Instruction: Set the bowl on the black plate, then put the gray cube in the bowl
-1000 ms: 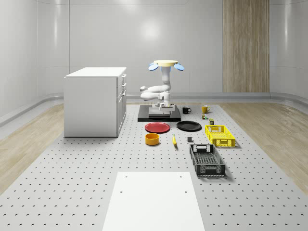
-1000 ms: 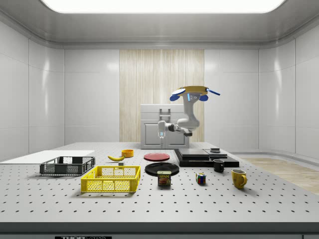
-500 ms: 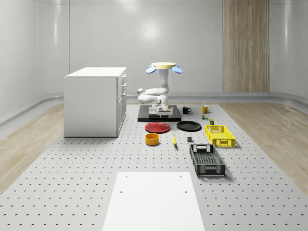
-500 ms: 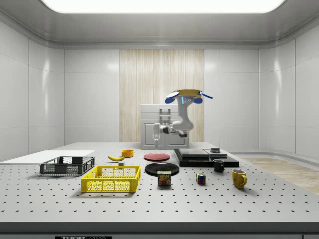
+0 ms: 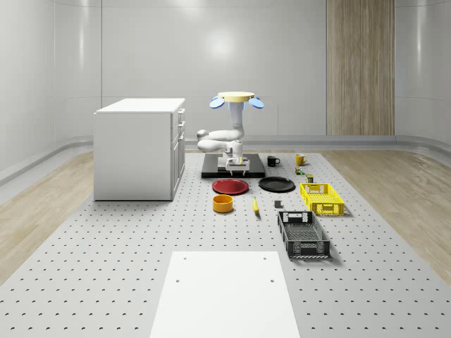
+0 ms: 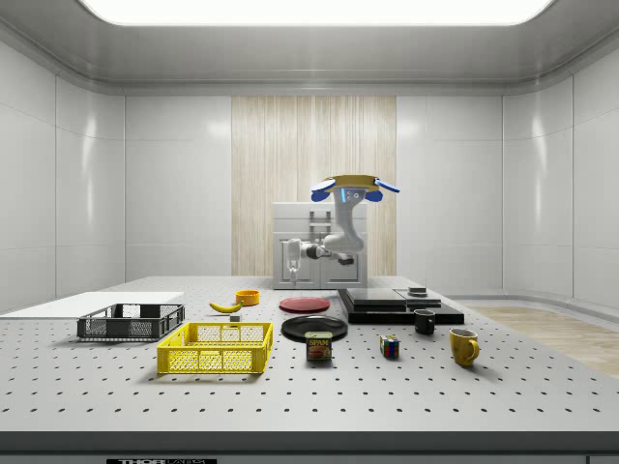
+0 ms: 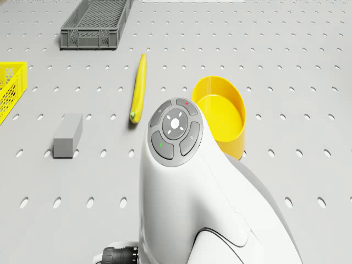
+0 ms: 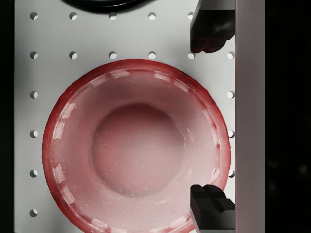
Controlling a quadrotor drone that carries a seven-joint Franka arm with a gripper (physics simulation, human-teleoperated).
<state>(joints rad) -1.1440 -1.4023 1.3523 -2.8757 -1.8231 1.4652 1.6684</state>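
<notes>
**Red plate under a spread claw; bowl and cube on bare table**

White panel (image 5: pixel 225 296) lies nearest in the whole-scene view, with open perforated table (image 5: pixel 106 246) all along its left. Past it, to the right, stands the dark crate (image 5: pixel 303 234), and beyond that the yellow crate (image 5: pixel 322 198).

Across the middle, with clear gaps between them, sit the yellow bowl (image 5: pixel 223 203), the banana (image 5: pixel 255 205) and the gray cube (image 5: pixel 277 205). The bowl is leftmost, upright and touching nothing. The cube is rightmost, just beyond the dark crate's far end.

Next comes the red plate (image 5: pixel 230 186), with the black plate (image 5: pixel 276 184) to its right. Their rims are close but apart, and the black plate is bare.

The gripper (image 8: pixel 208 119) hangs over the red plate, pointing down at its rim. Its fingers (image 8: pixel 211 29) are spread wide and hold nothing.

The drone (image 5: pixel 237 100) hovers above the near edge of the black platform (image 5: pixel 211 172), its arm folded beneath it. The white cabinet (image 5: pixel 139 148) stands to the left. Two mugs (image 5: pixel 272 161) sit at the far right.
</notes>
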